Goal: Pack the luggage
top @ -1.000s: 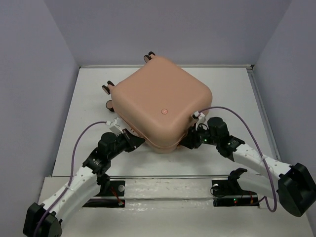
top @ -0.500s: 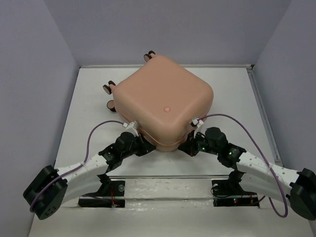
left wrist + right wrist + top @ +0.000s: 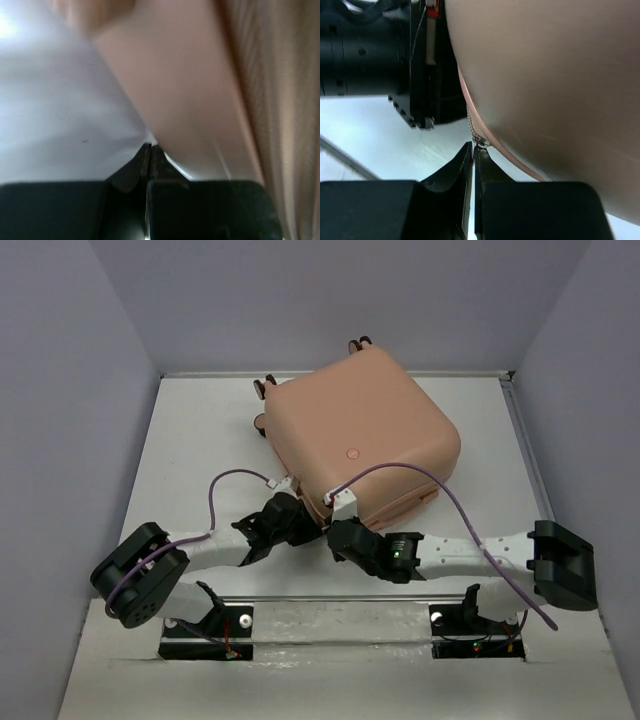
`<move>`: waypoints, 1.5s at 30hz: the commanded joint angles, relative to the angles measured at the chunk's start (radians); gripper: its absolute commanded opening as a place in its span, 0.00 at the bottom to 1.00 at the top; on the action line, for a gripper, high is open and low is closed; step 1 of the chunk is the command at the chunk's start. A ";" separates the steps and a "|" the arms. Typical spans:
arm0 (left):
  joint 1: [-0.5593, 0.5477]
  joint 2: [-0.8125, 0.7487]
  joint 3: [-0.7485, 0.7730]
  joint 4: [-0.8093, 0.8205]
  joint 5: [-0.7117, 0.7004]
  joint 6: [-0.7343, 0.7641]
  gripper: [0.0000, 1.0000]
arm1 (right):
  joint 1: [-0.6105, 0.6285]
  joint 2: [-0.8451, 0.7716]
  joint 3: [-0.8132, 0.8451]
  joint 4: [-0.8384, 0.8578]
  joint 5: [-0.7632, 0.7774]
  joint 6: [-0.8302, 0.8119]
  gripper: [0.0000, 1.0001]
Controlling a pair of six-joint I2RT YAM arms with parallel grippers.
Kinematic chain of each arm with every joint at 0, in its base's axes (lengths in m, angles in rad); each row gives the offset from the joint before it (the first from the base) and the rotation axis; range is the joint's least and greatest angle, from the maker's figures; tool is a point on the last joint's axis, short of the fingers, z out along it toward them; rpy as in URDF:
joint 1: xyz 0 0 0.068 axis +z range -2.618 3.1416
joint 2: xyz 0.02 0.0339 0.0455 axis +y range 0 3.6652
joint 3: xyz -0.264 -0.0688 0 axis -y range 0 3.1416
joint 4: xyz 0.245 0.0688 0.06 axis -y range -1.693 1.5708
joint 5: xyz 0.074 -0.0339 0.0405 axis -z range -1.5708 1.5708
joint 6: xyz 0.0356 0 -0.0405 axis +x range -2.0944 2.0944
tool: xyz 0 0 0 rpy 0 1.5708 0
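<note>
one bench [image 3: 190, 440]. one luggage [image 3: 365, 430], closed and flat on it, far of centre. it looks near square from above, so its long axis is unclear. its near corner points at the two arms. both jaws sit at that corner: left jaws by the left face, right jaws under the seam. both pairs are pressed together. three casters [image 3: 258, 425] show far-left. one zip pull [image 3: 481, 144] touches the right tips; pinched or not, cannot tell. right arm judged nearer for zipping.

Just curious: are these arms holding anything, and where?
Right fingers seem to pinch the zipper pull on the suitcase seam. Left fingers are shut at its edge; any hold is too blurred to tell.
</note>
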 commanded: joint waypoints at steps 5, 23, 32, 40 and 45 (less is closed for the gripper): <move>0.189 -0.161 0.030 0.160 0.112 0.074 0.14 | 0.101 0.135 0.166 0.219 0.236 0.118 0.07; 0.679 0.214 0.838 -0.274 0.318 0.220 0.95 | 0.101 -0.036 -0.034 0.240 0.089 0.136 0.07; 0.680 0.563 1.137 -0.181 0.404 0.077 0.95 | 0.101 -0.040 -0.051 0.243 0.048 0.147 0.07; 0.644 0.742 1.280 -0.045 0.450 -0.082 0.90 | 0.101 -0.027 -0.060 0.251 0.015 0.153 0.07; 0.642 0.776 1.288 0.082 0.453 -0.176 0.60 | 0.101 -0.014 -0.060 0.256 0.012 0.157 0.07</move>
